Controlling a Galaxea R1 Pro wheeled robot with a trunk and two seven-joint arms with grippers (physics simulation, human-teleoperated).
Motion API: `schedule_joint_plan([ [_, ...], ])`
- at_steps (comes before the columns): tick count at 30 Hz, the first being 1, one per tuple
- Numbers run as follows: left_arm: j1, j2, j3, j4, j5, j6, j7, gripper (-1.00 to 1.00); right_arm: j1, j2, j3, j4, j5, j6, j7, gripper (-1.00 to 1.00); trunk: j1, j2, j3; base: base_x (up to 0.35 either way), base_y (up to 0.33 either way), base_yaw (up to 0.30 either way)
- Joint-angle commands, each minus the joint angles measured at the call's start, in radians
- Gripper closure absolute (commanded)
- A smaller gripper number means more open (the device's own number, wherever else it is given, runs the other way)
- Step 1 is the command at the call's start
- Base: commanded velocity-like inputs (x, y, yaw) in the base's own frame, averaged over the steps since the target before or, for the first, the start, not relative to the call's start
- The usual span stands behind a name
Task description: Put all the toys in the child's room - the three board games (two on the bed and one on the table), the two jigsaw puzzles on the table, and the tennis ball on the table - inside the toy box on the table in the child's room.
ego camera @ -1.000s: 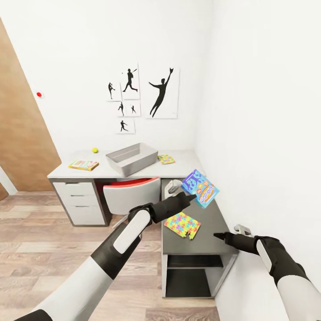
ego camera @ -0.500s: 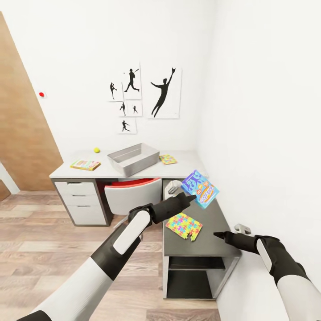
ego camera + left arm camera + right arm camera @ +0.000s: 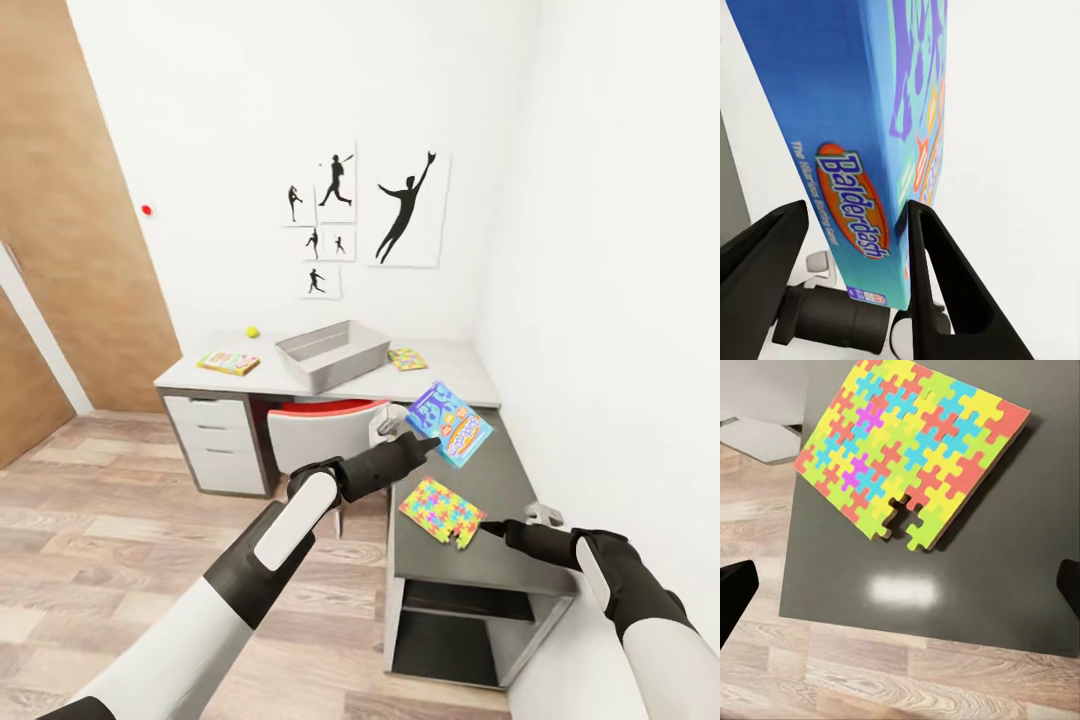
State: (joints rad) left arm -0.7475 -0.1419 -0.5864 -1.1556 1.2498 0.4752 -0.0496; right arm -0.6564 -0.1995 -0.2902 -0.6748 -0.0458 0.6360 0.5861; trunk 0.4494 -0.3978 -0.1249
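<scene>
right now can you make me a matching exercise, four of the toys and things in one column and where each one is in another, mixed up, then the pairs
Things:
1. blue board game
2. jigsaw puzzle
3. tennis ball
4. toy box

Places:
A. lying flat on the dark desk top, near the right gripper
B. on the light desk, between the flat yellow box and the small puzzle
C. held off the desk in the left gripper
D. by the wall at the light desk's back edge, behind the flat yellow box

Pairs: 1-C, 2-A, 3-D, 4-B
</scene>
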Motion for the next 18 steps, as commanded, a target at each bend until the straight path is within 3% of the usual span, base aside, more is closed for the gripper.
schedule_joint_plan([
  [1,-0.001,0.000,0.000,0.001,0.003,0.003,-0.001,1.00,-0.001,0.000,-0.003,-0.001,-0.005,0.008,0.001,-1.00,0.001,-0.002,-0.002,0.000,0.000,0.196],
  [8,-0.001,0.000,0.001,-0.001,0.004,0.003,-0.001,1.00,0.008,0.000,-0.003,-0.018,-0.005,0.008,0.001,-1.00,0.001,-0.002,-0.002,0.027,0.000,0.097],
  [18,-0.001,0.000,0.001,-0.001,0.004,0.002,-0.001,1.00,0.017,0.000,-0.003,-0.038,-0.005,0.008,0.001,-1.00,0.001,-0.002,-0.002,0.190,0.000,0.023],
])
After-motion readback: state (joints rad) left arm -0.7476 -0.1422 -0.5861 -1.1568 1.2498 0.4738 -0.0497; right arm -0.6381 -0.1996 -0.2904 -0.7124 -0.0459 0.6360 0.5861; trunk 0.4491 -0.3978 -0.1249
